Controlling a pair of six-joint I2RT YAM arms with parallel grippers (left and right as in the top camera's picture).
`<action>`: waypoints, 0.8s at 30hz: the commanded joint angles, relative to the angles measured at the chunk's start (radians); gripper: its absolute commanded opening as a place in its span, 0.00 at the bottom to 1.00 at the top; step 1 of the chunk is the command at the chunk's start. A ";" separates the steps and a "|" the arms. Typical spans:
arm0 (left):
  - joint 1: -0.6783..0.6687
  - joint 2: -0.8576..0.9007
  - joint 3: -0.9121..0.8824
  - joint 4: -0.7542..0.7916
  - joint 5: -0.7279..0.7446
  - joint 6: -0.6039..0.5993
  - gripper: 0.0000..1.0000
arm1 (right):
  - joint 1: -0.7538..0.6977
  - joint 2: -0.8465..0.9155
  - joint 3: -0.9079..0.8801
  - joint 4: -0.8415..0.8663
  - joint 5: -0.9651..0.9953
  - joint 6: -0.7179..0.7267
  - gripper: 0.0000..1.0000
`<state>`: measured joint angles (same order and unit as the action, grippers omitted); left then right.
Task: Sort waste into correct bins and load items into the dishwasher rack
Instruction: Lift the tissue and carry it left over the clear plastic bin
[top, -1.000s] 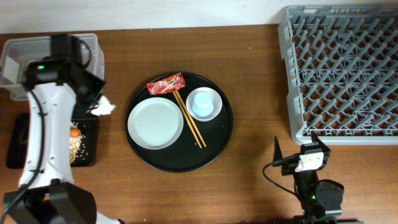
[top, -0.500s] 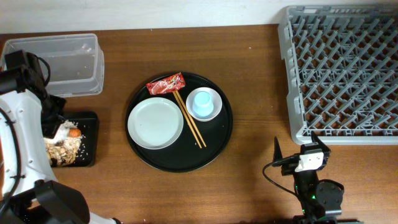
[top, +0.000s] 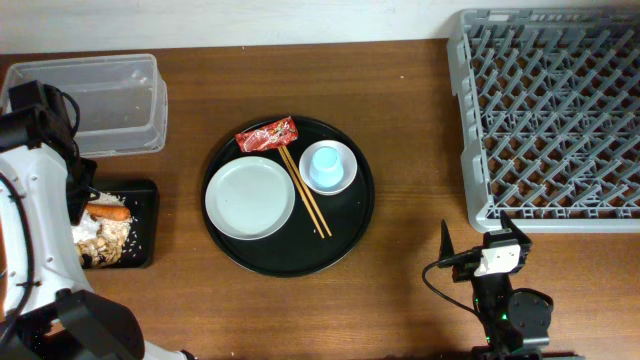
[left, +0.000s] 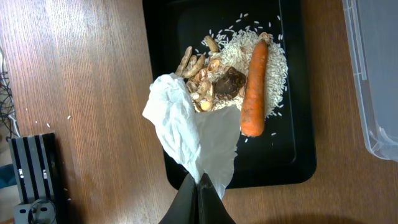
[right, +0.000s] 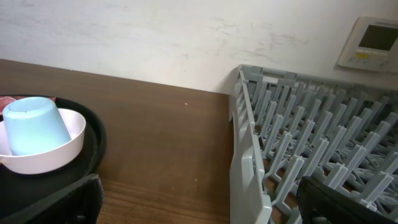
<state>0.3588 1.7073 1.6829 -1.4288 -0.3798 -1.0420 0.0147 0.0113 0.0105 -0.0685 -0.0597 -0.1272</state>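
Observation:
In the left wrist view my left gripper (left: 200, 186) is shut on the crumpled white tissue (left: 186, 130). The tissue hangs over the flat black tray (left: 292, 155) and its left edge. In that tray lie an orange carrot (left: 254, 87), pale rice (left: 273, 56) and a small dark brown lump (left: 229, 82). The overhead view shows the tray (top: 143, 225) and carrot (top: 108, 212) beside the clear box (top: 155, 100). The red wrapper (top: 267, 134), grey-white dish (top: 250, 197), blue cup (top: 326, 165) and chopsticks (top: 305, 195) sit on the round tray. My right gripper (right: 199, 205) is open and empty, near the rack (top: 550, 120).
The large round black tray (top: 350, 235) sits mid-table. The clear box's corner shows at the right edge of the left wrist view (left: 373, 74). The right wrist view shows the blue cup (right: 34, 124) in a white bowl, and the rack's near wall (right: 249, 155).
My left arm has swung from the clear box's right side to the left, carrying the tissue over the flat black tray. The carrot now shows more fully. The right arm has not moved.

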 joint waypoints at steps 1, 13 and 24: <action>0.005 -0.022 -0.001 0.000 -0.029 -0.019 0.01 | -0.003 -0.006 -0.005 -0.007 0.009 0.004 0.98; 0.003 -0.022 -0.001 0.251 0.315 0.094 0.01 | -0.003 -0.006 -0.005 -0.007 0.009 0.004 0.98; -0.137 -0.022 -0.001 0.663 0.436 0.242 0.01 | -0.003 -0.006 -0.005 -0.007 0.009 0.004 0.98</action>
<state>0.2665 1.7073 1.6806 -0.8688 0.0216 -0.9321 0.0147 0.0113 0.0105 -0.0685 -0.0601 -0.1268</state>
